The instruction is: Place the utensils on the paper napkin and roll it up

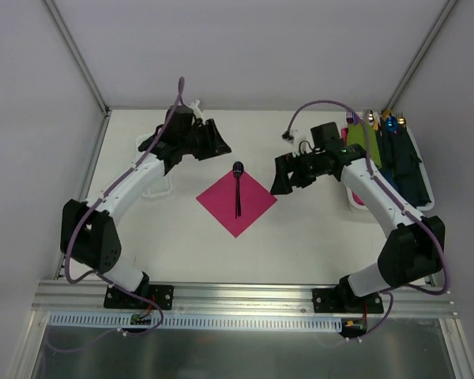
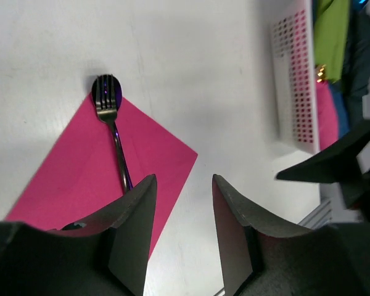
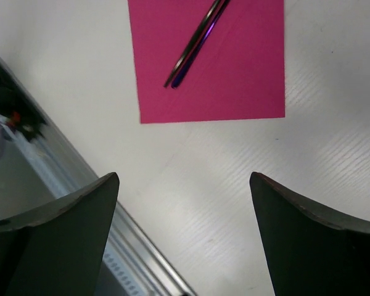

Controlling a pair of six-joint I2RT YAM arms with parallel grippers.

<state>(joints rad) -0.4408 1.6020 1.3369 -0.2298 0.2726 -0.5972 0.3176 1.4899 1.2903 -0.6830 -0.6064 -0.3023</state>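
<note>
Pink napkin (image 1: 253,204), fork (image 2: 106,112) atop spoon (image 2: 106,81) on it, left jaws and right jaws released

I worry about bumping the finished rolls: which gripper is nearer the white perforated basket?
Right. The right gripper hovers just left of the basket, its arm passing over the basket's edge; the left gripper hovers across the table, beyond the pink napkin.
</note>
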